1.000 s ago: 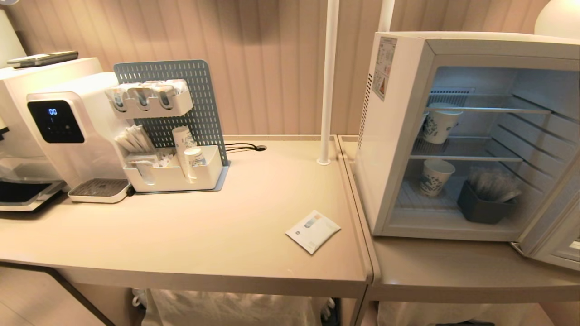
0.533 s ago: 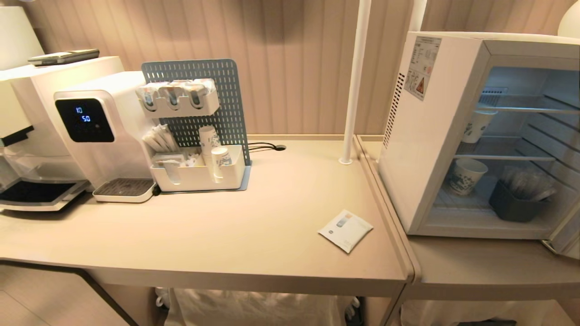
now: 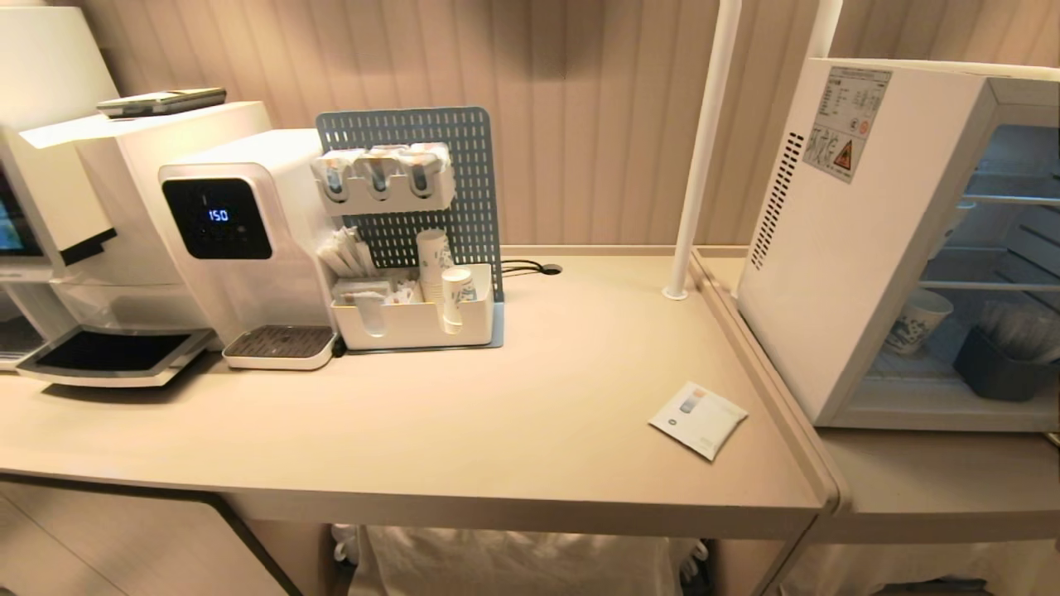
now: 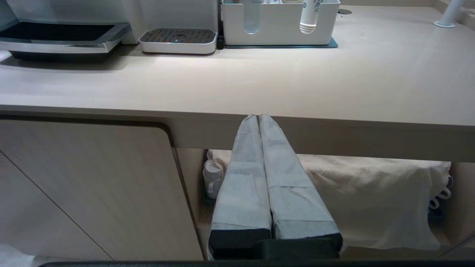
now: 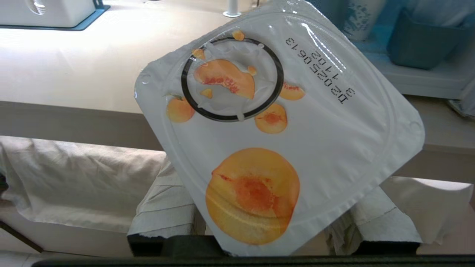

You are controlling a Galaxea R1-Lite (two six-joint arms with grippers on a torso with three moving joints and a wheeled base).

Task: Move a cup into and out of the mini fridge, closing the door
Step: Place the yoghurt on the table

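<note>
Between my right end effector's [image 5: 274, 237] fingers I pinch the cup [image 5: 276, 126], low before the desk [image 3: 497, 430]; the left end effector [image 4: 258, 118] is pressed together, idle. Mini fridge [image 3: 861, 240] stands open rightward; I judge carrying the cup away to the left comes next.

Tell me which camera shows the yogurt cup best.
The right wrist view: the cup fills it, its peach-printed foil lid facing the camera, gripped in the right claw. The head view and the left wrist view show nothing of the cup; the latter shows only the shut left claw below the counter edge.
</note>
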